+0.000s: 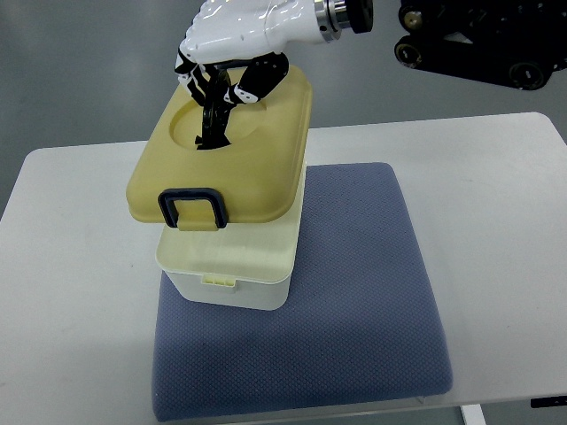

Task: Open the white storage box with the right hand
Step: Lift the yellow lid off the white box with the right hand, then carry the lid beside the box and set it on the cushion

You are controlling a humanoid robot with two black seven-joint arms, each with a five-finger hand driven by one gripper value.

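Note:
The white storage box (232, 282) stands on a blue-grey mat (354, 301), towards the mat's left side. Its pale yellow lid (257, 168) hangs tilted above the box, clear of the rim and shifted back and to the left. A dark blue latch (193, 211) hangs at the lid's front edge. My right hand (221, 84), white with black fingers, reaches in from the upper right. Its fingers are curled around the handle (213, 124) in the round recess on top of the lid. The inside of the box is hidden under the lid.
The mat lies on a white table (496, 221) whose edges show at the left, back and right. A black part of my own body shows near the table's far right corner.

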